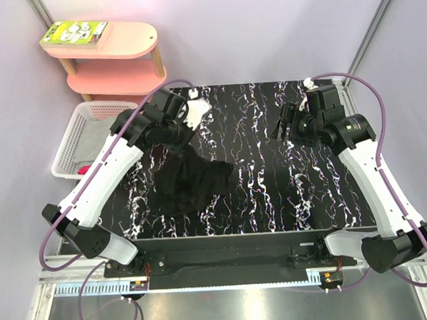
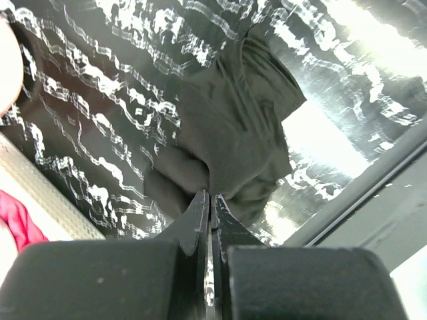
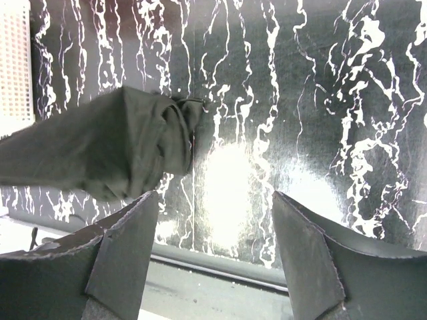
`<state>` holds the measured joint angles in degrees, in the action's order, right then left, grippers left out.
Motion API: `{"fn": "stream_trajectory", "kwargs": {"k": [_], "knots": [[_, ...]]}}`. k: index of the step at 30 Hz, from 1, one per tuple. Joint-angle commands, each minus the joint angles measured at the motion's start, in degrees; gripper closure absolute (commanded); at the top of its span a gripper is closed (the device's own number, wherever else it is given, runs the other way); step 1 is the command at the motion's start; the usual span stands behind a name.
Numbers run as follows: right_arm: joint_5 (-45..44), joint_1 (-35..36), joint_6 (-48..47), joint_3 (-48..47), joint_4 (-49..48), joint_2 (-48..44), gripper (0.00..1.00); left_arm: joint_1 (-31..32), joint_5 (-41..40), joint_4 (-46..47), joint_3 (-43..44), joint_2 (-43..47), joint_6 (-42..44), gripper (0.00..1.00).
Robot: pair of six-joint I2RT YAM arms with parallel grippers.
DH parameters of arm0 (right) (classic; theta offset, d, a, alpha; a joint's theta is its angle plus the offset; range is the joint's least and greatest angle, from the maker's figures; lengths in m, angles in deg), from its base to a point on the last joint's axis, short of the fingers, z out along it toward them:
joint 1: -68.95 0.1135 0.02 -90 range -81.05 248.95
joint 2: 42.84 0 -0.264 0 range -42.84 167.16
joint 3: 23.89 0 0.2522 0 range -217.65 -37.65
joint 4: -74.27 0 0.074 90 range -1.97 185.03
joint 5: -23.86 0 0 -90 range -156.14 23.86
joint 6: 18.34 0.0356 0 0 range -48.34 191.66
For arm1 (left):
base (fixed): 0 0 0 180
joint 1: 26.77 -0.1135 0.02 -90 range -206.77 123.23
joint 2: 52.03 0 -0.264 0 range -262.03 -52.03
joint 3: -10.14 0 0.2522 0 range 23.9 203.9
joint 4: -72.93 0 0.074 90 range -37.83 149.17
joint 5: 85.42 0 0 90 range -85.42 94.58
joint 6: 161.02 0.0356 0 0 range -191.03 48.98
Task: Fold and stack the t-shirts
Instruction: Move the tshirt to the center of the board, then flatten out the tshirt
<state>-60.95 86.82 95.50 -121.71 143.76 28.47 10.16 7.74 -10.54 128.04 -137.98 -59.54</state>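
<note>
Top external view first: we saw the black t-shirt (image 1: 193, 181) bunched in a dark heap left of centre on the marbled desk (image 1: 287, 192). Its upper part was drawn up toward the wrist of the left arm (image 1: 106, 169), which hung over it from the upper left. The white basket (image 1: 72, 135) sat on the desk's back left corner. The right arm (image 1: 364, 159) reached in at the upper right, well apart from the cloth.

Left wrist view: the left jaws were clenched together at the bottom centre of the frame, pinching a fold of the black t-shirt. It hung from them in a rumpled mass down to the desk. A scrap of red cloth (image 2: 17, 223) showed at the lower left edge; we could not tell what it lay in.

Right wrist view: the right jaws stood released and wide at the lower left and lower right, with only bare desk between them. The shirt stretched in from the left edge to about mid-frame and ended in a twisted knot of fabric, near the left-hand jaw but apart from it.

We judged the step in hand to be drawing the shirt out for spreading, with no fold yet made. The next move, as we read it, called for the right jaws to cross to that twisted end and take a single layer opposite the left grip. Both arms could then pull the cloth flat.
</note>
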Motion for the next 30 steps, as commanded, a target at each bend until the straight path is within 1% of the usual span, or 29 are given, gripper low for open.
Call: {"fn": "stream_trajectory", "kwargs": {"k": [1, 2, 3, 4, 5, 6, 7, 8, 9, 11, 13, 15, 16, 17, 18, 19, 22, 23, 25, 27, 28, 30], "knots": [[2.3, 0.3, -0.4, 0.4, 0.8, -0.5, 0.23, -3.6, -1.8, 7.6, -8.1, 4.2, 1.6, 0.98], [3.0, 0.3, -0.5, 0.6, 1.0, -0.3, 0.23, -6.2, -1.3, 8.0, -9.2, 4.0, 1.6, 0.94], [5.2, 0.3, -0.5, 0.7, 1.3, 0.1, 0.23, -7.9, -0.5, 8.1, -10.9, 3.9, 1.3, 0.8], [6.7, 0.4, -1.0, 1.3, 1.5, 0.3, 0.23, -9.7, 1.1, 8.3, -11.8, 3.5, 0.7, 0.61], [8.5, 0.3, -1.1, 1.9, 1.5, 0.6, 0.23, -13.2, 1.9, 8.7, -12.6, 3.4, 0.4, 0.42], [12.2, 0.3, -1.2, 2.5, 1.7, 1.2, 0.23, -14.9, 2.5, 9.0, -14.4, 3.2, 0.2, 0.27], [13.9, 0.4, -1.1, 3.9, 1.7, 1.5, 0.23, -16.3, 2.6, 9.2, -15.2, 2.7, -0.1, 0.05], [15.4, 0.7, -1.0, 4.6, 1.6, 1.8, 0.23, -18.9, 2.6, 10.0, -16.6, 2.7, -0.1, 0.03], [17.5, 1.0, -1.2, 5.2, 1.7, 2.5, 0.23, -20.0, 2.7, 10.2, -17.1, 2.8, 0.1, 0.03], [18.7, 2.4, -1.9, 6.2, 1.6, 3.1, 0.23, -22.3, 2.9, 10.8, -17.3, 3.1, 0.5, 0.03], [20.8, 3.4, -2.4, 6.4, 1.2, 4.6, 0.23, -23.4, 4.1, 11.2, -16.8, 3.3, 0.4, 0.05], [24.0, 5.1, -2.4, 6.4, 0.4, 6.8, 0.25, -23.8, 6.0, 10.6, -15.2, 3.6, 0.4, 0.11], [25.1, 5.8, -2.5, 6.4, 0.3, 7.8, 0.25, -23.3, 10.9, 9.9, -14.6, 3.6, 0.6, 0.13], [26.0, 6.7, -2.4, 6.2, -0.1, 8.8, 0.25, -22.1, 12.4, 7.9, -13.6, 3.5, 0.7, 0.17], [26.9, 9.3, -2.4, 5.9, -0.7, 10.8, 0.25, -20.0, 12.6, 7.0, -13.2, 3.0, 1.0, 0.18], [26.7, 10.4, -2.6, 4.9, -0.7, 12.1, 0.25, -14.7, 10.8, 6.0, -13.1, 2.8, 2.2, 0.18], [26.2, 13.8, -2.7, 2.7, -1.1, 16.2, 0.25, -6.7, 7.7, 4.8, -15.5, 2.6, 3.4, 0.19], [26.3, 14.1, -2.5, 2.2, -1.3, 17.1, 0.26, -6.3, 7.7, 4.9, -17.0, 2.5, 2.9, 0.18], [26.5, 15.1, -2.5, 0.7, -2.0, 19.4, 0.28, -7.0, 8.4, 5.0, -18.9, 2.5, 1.3, 0.18], [27.3, 16.3, -2.7, -0.9, -2.7, 21.7, 0.29, -8.5, 9.2, 6.3, -23.3, 3.2, -0.1, 0.17], [27.3, 16.7, -2.7, -1.7, -2.8, 22.5, 0.29, -12.1, 10.1, 8.0, -26.4, 4.5, -0.9, 0.17], [27.3, 17.8, -3.0, -3.9, -2.8, 25.4, 0.29, -17.0, 12.5, 9.2, -28.2, 5.2, -2.8, 0.17]]}}
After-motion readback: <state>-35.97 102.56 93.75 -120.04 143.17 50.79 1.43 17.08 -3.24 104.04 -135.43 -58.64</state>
